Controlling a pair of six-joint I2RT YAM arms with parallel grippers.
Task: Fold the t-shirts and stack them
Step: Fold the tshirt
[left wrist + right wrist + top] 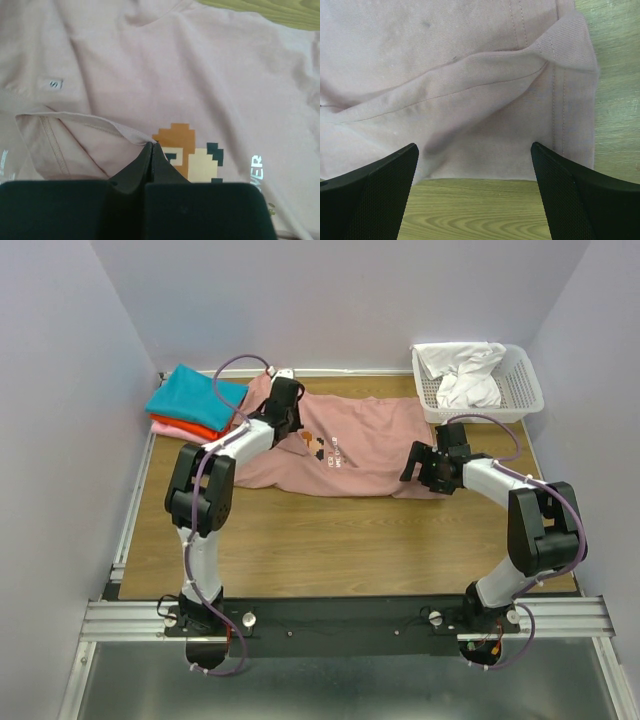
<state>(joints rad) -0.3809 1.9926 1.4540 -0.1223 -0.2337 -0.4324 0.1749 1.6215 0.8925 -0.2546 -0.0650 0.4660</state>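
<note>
Your pink t-shirt (370, 440) lies spread on the tabletop (350, 540), far-centre, running from beside the folded stack on the left to just short of the basket (525, 390) on the right. It's rumpled, not flat. The pixel-figure print (320, 447) and white chest text (255, 167) face up.

Your left end effector (288, 418) is over the shirt's left part, near the print. In the left wrist view its fingers are closed tip to tip (151, 147), and a raised fold of pink fabric runs straight into the tips, so it's pinching the shirt. The print sits just right of the tips, and a small size tag (55, 84) is further off on the left.

Your right end effector (415, 465) is at the shirt's near-right edge. In the right wrist view the fingers are spread wide (474, 146), gripping nothing. The hem corner lies between and beyond them, doubled over with its stitching showing, and there's pink fabric directly under the tips. You can't tell from these views whether the tips touch the fabric.

The stack at far left has a teal t-shirt (195, 395) on top, an orange-red t-shirt (190, 425) under it, and a pink folded t-shirt (168, 428) peeking out at the bottom. The left arm passes just beside it.

The basket is at far right with crumpled white cloth (465, 380) inside.
</note>
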